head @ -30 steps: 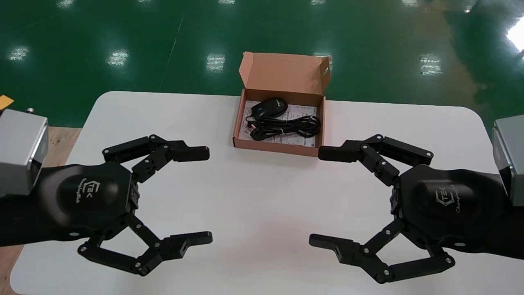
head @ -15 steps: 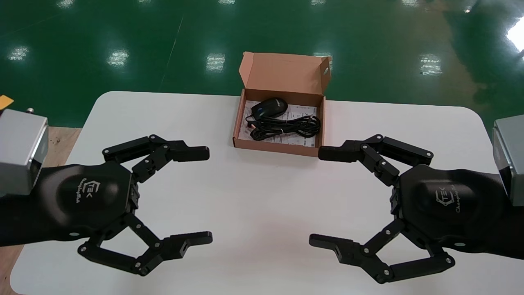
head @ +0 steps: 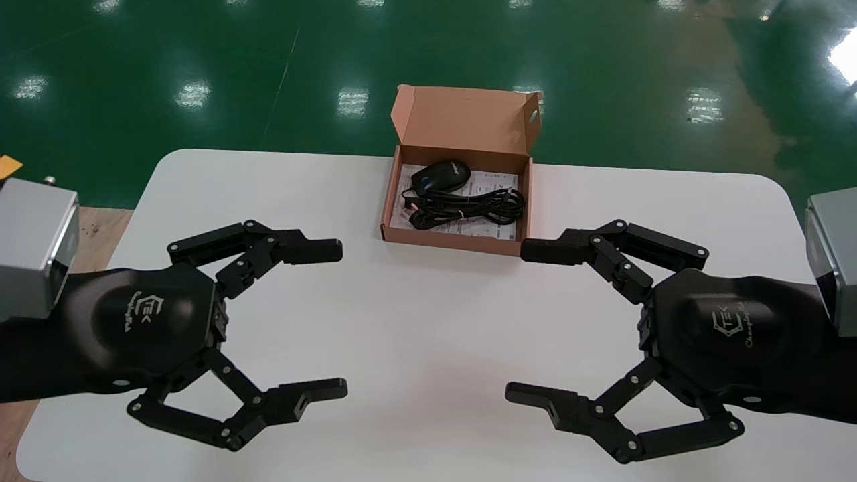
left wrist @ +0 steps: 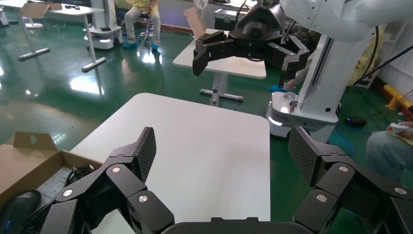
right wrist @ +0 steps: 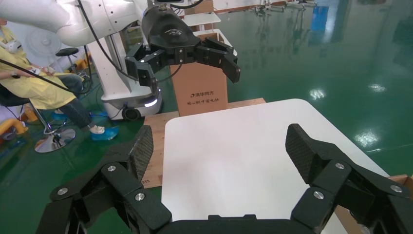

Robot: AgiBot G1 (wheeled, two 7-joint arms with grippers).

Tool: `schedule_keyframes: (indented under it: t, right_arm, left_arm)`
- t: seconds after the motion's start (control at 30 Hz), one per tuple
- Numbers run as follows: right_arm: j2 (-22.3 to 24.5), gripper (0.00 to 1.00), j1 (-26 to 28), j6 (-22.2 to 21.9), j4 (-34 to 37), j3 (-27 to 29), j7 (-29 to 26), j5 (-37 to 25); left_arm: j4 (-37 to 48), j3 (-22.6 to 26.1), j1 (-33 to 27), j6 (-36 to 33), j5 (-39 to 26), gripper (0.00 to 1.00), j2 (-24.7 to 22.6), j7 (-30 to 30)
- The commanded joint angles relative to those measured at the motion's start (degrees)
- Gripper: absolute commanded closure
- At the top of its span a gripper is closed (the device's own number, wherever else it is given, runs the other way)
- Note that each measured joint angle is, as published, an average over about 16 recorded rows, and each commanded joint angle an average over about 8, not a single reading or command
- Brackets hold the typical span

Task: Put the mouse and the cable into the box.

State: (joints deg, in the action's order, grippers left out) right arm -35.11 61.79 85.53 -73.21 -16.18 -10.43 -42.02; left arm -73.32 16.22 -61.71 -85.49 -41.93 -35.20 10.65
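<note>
The black mouse and its bundled black cable lie inside the open cardboard box at the far middle of the white table, the mouse just behind the cable. The left gripper and right gripper hover over the table's near half, facing each other, each with fingers spread wide and holding nothing.

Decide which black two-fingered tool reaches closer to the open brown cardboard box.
The right tool: one fingertip sits beside the brown cardboard box's near right corner; the left tool's fingertips stand farther from it.
</note>
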Motion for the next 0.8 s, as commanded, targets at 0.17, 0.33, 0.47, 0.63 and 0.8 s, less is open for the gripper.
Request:
schedule_keyframes:
  t: [0.17, 0.33, 0.47, 0.63, 0.8]
  right_arm:
    - [0.0, 0.00, 0.0, 0.0, 0.0, 0.0, 0.0, 0.0]
    - [0.0, 0.00, 0.0, 0.0, 0.0, 0.0, 0.0, 0.0]
    - [0.0, 0.00, 0.0, 0.0, 0.0, 0.0, 0.0, 0.0]
    - [0.0, 0.00, 0.0, 0.0, 0.0, 0.0, 0.0, 0.0]
    - [0.0, 0.00, 0.0, 0.0, 0.0, 0.0, 0.0, 0.0]
  left_arm:
    - [0.0, 0.0, 0.0, 0.0, 0.0, 0.00, 0.0, 0.0]
    - [0.0, 0.0, 0.0, 0.0, 0.0, 0.00, 0.0, 0.0]
    - [0.0, 0.0, 0.0, 0.0, 0.0, 0.00, 0.0, 0.0]
    - [0.0, 0.0, 0.0, 0.0, 0.0, 0.00, 0.0, 0.0]
    - [0.0, 0.0, 0.0, 0.0, 0.0, 0.00, 0.0, 0.0]
